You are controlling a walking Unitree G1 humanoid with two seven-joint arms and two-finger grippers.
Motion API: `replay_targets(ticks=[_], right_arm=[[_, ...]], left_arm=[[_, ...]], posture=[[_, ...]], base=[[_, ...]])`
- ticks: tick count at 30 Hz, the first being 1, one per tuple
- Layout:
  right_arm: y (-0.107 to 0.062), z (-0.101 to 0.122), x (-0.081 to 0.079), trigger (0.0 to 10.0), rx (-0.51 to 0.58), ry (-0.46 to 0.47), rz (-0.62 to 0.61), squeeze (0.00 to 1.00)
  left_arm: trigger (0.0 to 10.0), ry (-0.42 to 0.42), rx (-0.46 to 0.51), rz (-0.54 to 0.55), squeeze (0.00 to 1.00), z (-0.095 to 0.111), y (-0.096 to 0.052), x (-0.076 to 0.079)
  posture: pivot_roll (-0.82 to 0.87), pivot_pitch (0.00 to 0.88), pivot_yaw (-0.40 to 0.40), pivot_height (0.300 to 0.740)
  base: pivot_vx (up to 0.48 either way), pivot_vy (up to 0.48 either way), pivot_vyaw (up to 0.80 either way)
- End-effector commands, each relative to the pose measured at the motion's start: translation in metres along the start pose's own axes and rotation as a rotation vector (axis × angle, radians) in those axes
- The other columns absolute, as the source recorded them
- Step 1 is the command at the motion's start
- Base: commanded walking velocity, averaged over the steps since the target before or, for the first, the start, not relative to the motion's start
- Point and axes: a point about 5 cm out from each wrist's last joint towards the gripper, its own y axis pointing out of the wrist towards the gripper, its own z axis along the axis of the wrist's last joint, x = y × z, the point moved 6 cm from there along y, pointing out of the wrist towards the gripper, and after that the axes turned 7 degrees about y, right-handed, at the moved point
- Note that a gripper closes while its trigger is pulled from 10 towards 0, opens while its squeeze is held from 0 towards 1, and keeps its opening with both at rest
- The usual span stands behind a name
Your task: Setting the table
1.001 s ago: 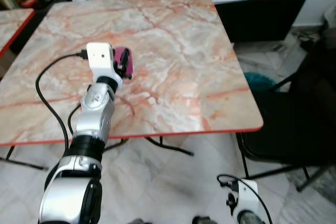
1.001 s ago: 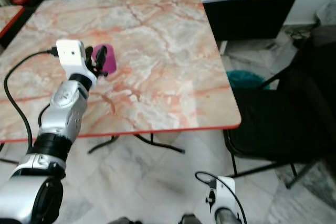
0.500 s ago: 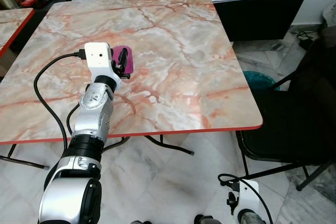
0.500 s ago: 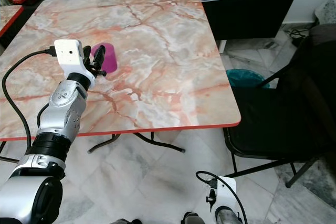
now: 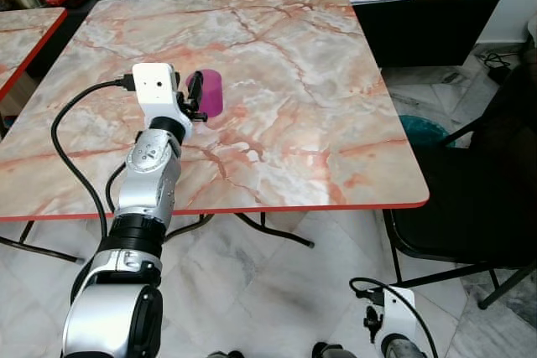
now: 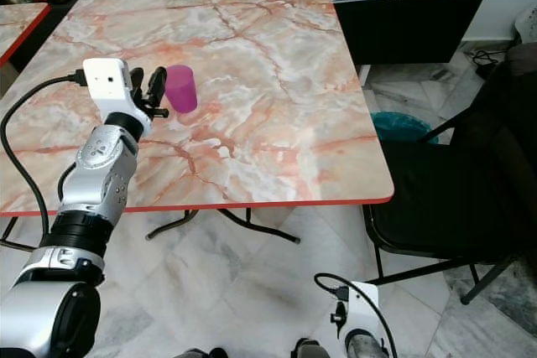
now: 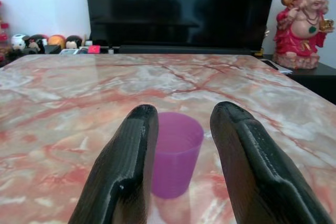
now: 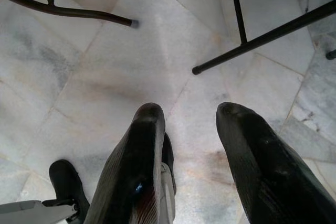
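Where my left gripper (image 7: 179, 145) reaches over the marble table (image 5: 319, 98), fingers spread and released, I log one purple cup (image 6: 180, 88), upright on the tabletop, just beyond the fingertips, centred on their gap, right gripper (image 8: 191, 145) low, fingers parted, empty, over floor tiles (image 8: 105, 77).

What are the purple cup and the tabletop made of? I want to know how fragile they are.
The purple cup looks like translucent plastic: thin wall, matte, light showing through. The tabletop has a glossy, pink-veined marble look with a red edge, possibly printed laminate.
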Motion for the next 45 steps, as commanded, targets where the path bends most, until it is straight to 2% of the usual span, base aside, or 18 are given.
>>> replay_targets(ticks=[1,8,18,24,36,45], right_arm=[[-0.001,-0.005,-0.001,10.0,-0.013,0.019,-0.004,0.0],[-0.001,-0.005,-0.005,10.0,-0.018,0.032,-0.003,0.0],[-0.001,-0.008,-0.007,10.0,-0.036,0.021,-0.013,0.0],[-0.001,-0.011,-0.012,10.0,-0.051,0.021,-0.011,0.0],[-0.003,-0.017,-0.03,10.0,-0.067,0.013,0.006,0.0],[-0.003,-0.018,-0.033,10.0,-0.071,0.009,0.009,0.0]], left_arm=[[10.0,-0.019,0.037,0.014,0.0,0.01,0.0,-0.002],[10.0,-0.008,0.031,0.021,0.0,0.011,0.001,-0.005],[10.0,0.026,0.041,0.015,0.0,0.013,0.001,-0.004],[10.0,0.01,0.054,0.018,0.0,0.015,0.001,-0.004],[10.0,-0.027,0.087,0.027,0.0,0.023,0.002,-0.007],[10.0,-0.026,0.085,0.036,0.0,0.026,0.003,-0.012]], posture=[[-0.12,0.155,0.053,0.74],[-0.12,0.156,0.055,0.74],[-0.12,0.155,0.057,0.74],[-0.12,0.156,0.057,0.74],[-0.12,0.155,0.054,0.74],[-0.11,0.153,0.052,0.74]], base=[[0.0,0.0,0.0],[0.0,0.0,0.0],[0.344,-0.098,0.0],[0.084,-0.426,0.0],[0.0,0.0,0.0],[0.0,0.0,0.0]])
